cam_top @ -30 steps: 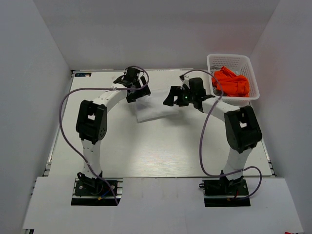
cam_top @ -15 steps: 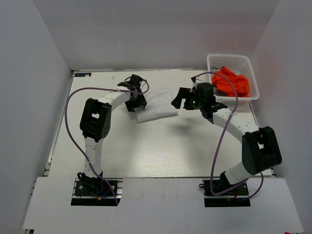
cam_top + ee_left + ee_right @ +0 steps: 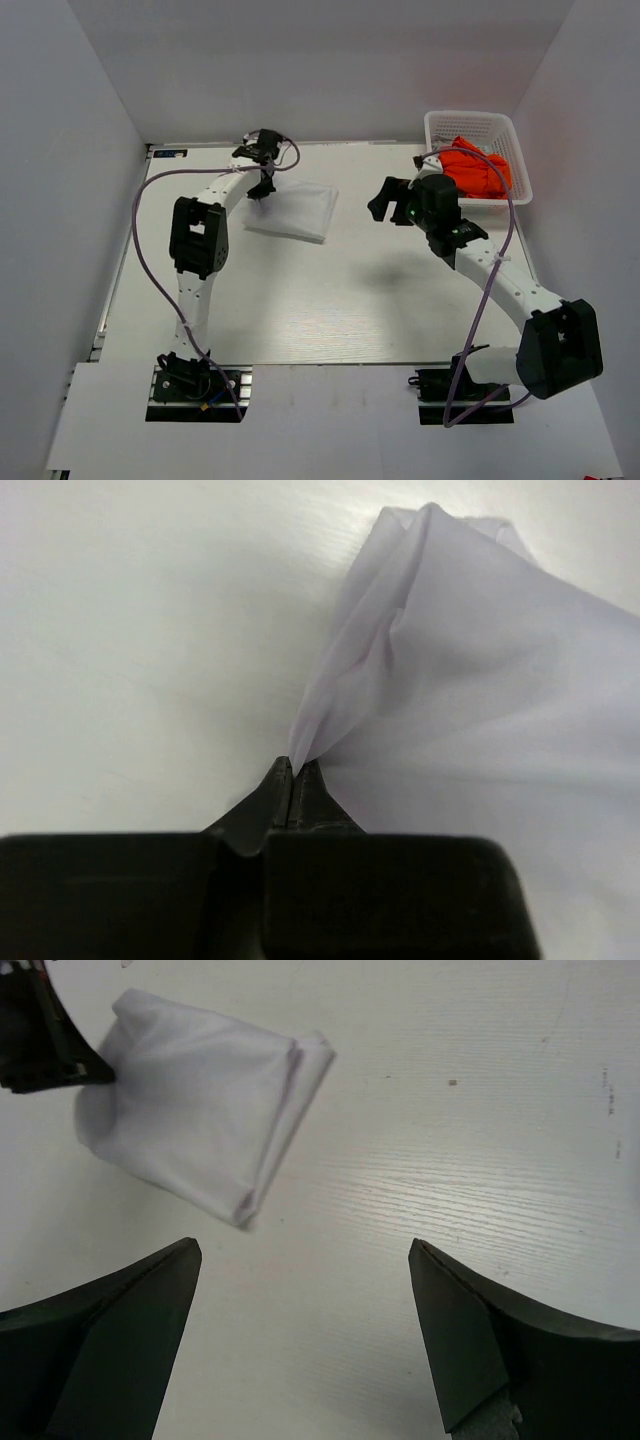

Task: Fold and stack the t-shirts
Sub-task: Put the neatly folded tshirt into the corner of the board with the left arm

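Note:
The white t-shirt (image 3: 292, 210) lies folded on the table at the back, left of centre. My left gripper (image 3: 262, 190) is shut on that shirt's left corner. In the left wrist view the cloth (image 3: 470, 660) rises in a pinched peak from the closed tips (image 3: 296, 765). The right gripper (image 3: 385, 200) hovers open to the right of the shirt, apart from it, with nothing between its fingers (image 3: 305, 1250). In the right wrist view the white t-shirt (image 3: 200, 1110) lies at the upper left. The orange t-shirt (image 3: 475, 168) lies crumpled in the basket.
A white lattice basket (image 3: 478, 122) stands at the back right corner of the table (image 3: 330, 300). White walls close in the left, back and right sides. Purple cables loop from both arms.
My left gripper has shut on the white t-shirt's left corner and drawn the cloth leftward. The right arm has pulled back to the right, away from the shirt, still open.

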Motion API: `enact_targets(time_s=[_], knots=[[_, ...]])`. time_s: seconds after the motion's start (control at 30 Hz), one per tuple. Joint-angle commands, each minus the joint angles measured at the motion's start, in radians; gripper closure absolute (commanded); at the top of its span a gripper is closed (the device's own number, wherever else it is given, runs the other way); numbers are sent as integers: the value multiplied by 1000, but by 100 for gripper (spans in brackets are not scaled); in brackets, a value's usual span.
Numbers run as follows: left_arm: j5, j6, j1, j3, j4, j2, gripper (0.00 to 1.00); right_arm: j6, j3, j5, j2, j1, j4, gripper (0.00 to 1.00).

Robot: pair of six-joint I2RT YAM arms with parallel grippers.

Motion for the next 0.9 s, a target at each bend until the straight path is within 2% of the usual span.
enact_targets(time_s=[0.0, 0.1, 0.27, 0.47, 0.6, 0.8, 0.83, 0.87], knots=[[-172, 241, 78, 59, 35, -67, 100, -37, -11, 76, -45, -8, -3, 10], [-192, 379, 150, 59, 110, -78, 100, -51, 1, 96, -36, -6, -14, 10], [-210, 501, 279, 146, 183, -1, 100, -77, 41, 112, -10, -9, -26, 10], [-210, 547, 420, 388, 193, 190, 100, -97, 105, 150, 42, -11, -57, 10], [-153, 589, 471, 396, 303, 212, 100, -99, 131, 173, 61, -12, -69, 10], [-142, 589, 503, 461, 340, 246, 99, -106, 151, 184, 81, -14, -68, 10], [-153, 589, 513, 461, 354, 246, 63, -109, 154, 188, 84, -15, -69, 10], [-153, 589, 513, 461, 354, 246, 32, -106, 153, 185, 82, -15, -60, 10]])
